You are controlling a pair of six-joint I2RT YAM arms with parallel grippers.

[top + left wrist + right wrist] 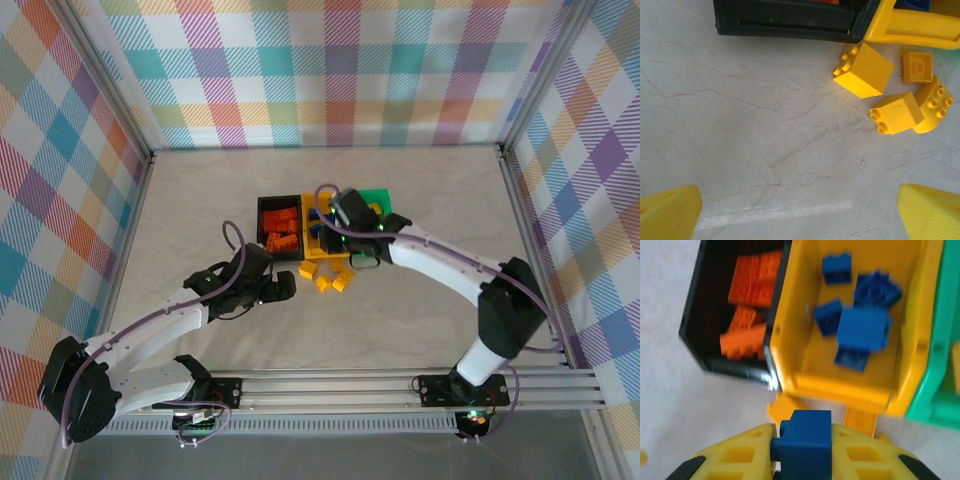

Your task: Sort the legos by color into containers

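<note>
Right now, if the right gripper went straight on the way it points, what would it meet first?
Probably the yellow bin, either its near wall or the blue bricks lying inside; depth is hard to judge. The right gripper is shut on a blue brick.

On the tabletop (430,210) we see a row, side against side: left bin (735,372), middle bin (840,390), right bin (932,395). A heap of bricks (752,282) lies in the left bin and scattered bricks (862,330) in the middle bin. Loose bricks (863,70) lie just before the middle bin. There, too, a held brick (805,440) sits between the jaws of the right gripper (802,455).
</note>
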